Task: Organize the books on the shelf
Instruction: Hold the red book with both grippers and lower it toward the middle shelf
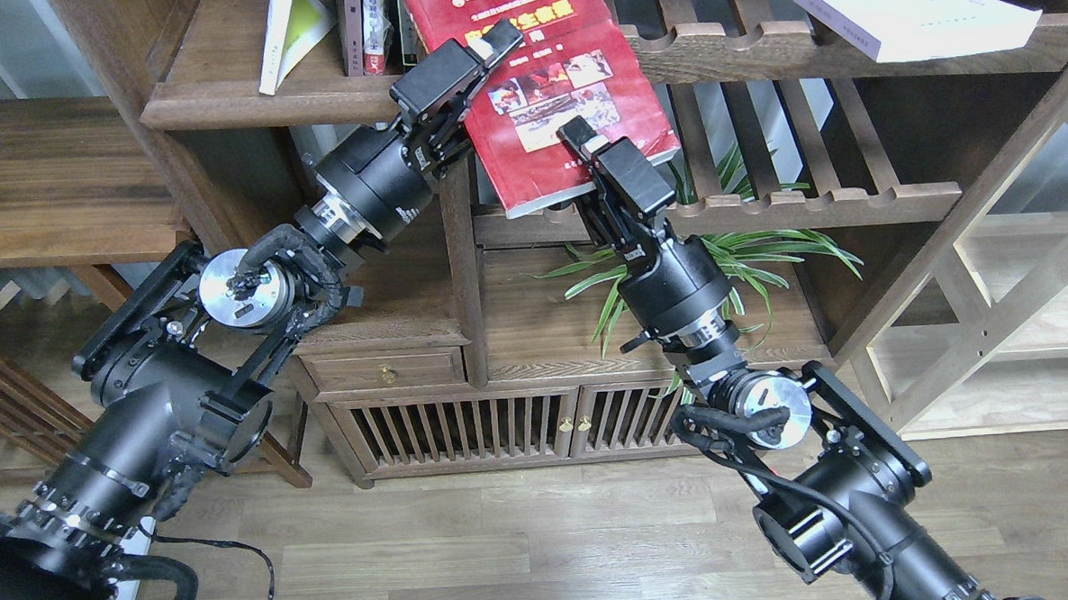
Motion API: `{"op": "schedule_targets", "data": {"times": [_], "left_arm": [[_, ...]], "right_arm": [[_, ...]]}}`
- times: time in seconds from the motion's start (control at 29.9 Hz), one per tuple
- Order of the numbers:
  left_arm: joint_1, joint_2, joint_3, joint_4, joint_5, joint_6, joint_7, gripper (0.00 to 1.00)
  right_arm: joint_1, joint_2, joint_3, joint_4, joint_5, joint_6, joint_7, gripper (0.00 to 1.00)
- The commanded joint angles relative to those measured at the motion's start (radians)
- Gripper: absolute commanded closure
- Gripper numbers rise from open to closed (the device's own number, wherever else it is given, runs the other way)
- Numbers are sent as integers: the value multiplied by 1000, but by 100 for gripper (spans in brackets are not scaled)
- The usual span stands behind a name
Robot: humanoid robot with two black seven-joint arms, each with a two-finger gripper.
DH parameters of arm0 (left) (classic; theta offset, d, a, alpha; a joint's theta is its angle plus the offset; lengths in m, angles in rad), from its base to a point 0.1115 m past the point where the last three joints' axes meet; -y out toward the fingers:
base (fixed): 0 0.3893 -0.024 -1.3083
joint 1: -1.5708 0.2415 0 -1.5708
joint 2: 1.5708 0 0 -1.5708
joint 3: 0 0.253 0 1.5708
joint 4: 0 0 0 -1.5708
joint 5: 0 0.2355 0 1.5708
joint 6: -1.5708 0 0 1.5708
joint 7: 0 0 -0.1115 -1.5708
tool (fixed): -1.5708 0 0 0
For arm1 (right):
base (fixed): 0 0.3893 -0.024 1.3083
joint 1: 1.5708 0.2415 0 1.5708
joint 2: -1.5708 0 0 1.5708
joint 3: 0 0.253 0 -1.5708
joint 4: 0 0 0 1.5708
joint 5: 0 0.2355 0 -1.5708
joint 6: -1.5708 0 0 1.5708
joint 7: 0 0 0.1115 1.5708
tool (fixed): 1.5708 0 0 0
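I count three paperbacks: one red book (543, 83), one yellow-green book (292, 31) and one thick white book (909, 4). Thin upright books (369, 28) stand between the yellow-green and the red one; I can tell at least two spines, no exact number. Two slatted racks (818, 202) show, one above the other. Several solid shelves (246, 101), one large plant (748, 245), leaves of another at the left edge, one drawer (384, 370), two cabinet doors (459, 429). Two tools: left tool (478, 50), right tool (595, 157).
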Motion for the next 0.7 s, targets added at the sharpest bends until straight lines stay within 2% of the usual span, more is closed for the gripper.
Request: {"op": "schedule_targets", "data": {"times": [0.0, 0.2, 0.4, 0.67], "left_arm": [[2, 1, -2, -7, -2, -5, 0, 45], [2, 3, -1, -16, -10, -14, 1, 55], [6, 4, -2, -21, -11, -57, 1, 73], [14, 7, -7, -21, -11, -112, 34, 95]], "right_arm": [[0, 0, 0, 0, -1, 0, 0, 95], [0, 0, 0, 0, -1, 0, -1, 95], [0, 0, 0, 0, -1, 0, 0, 95], [1, 0, 5, -3, -3, 0, 0, 92]]}}
